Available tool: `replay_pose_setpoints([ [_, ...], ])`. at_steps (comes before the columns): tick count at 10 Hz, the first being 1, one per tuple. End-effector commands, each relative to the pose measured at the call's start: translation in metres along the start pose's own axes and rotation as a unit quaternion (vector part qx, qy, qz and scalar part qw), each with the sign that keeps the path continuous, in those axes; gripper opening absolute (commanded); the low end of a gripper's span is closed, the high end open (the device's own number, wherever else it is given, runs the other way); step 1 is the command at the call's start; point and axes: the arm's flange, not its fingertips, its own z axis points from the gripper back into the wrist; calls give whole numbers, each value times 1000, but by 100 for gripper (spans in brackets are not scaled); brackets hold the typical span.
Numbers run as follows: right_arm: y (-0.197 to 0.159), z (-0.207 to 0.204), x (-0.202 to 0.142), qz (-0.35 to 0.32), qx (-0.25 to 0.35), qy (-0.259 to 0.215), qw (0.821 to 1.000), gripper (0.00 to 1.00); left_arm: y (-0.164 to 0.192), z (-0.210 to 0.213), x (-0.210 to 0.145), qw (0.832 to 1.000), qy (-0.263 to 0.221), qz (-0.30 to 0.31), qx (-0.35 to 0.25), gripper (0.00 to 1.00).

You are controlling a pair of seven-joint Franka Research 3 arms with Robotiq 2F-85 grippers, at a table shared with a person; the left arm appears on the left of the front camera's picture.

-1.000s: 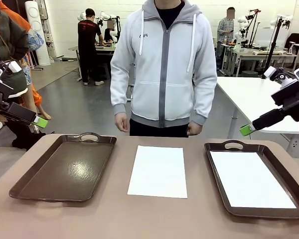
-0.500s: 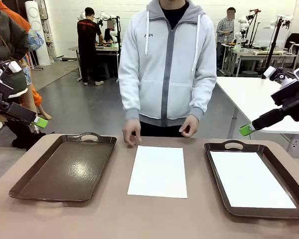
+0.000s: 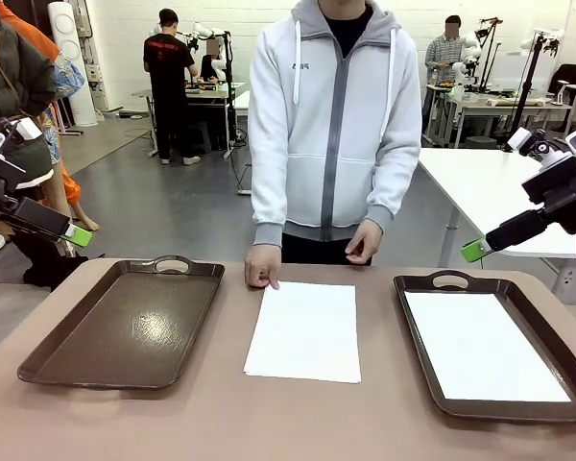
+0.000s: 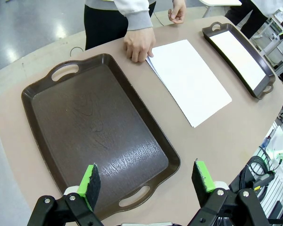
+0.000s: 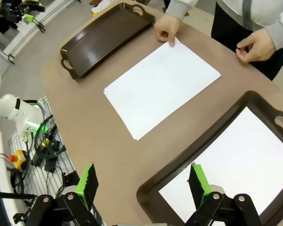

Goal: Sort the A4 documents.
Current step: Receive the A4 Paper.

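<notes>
Left claw and right claw hang spread, empty. Wait until the person's hand leaves the middle paper, possibly a stack, then pinch its near edge.

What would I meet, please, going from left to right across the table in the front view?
An empty brown tray → loose A4 documents in the middle → second brown tray with a white sheet lying in it.

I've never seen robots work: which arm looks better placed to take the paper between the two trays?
Probably the right arm: its open jaws hang nearer the paper, while the person's hand rests on its far corner toward the left arm.
</notes>
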Motion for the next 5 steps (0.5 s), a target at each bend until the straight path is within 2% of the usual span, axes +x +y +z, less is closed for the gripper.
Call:
replay_pose_setpoints([
  [1,1,-2,1,3,2,1,1000,100,1,0,0,1000,-2,2,-6,100],
  [5,1,-2,1,3,2,1,1000,100,1,0,0,1000,-2,2,-6,100],
])
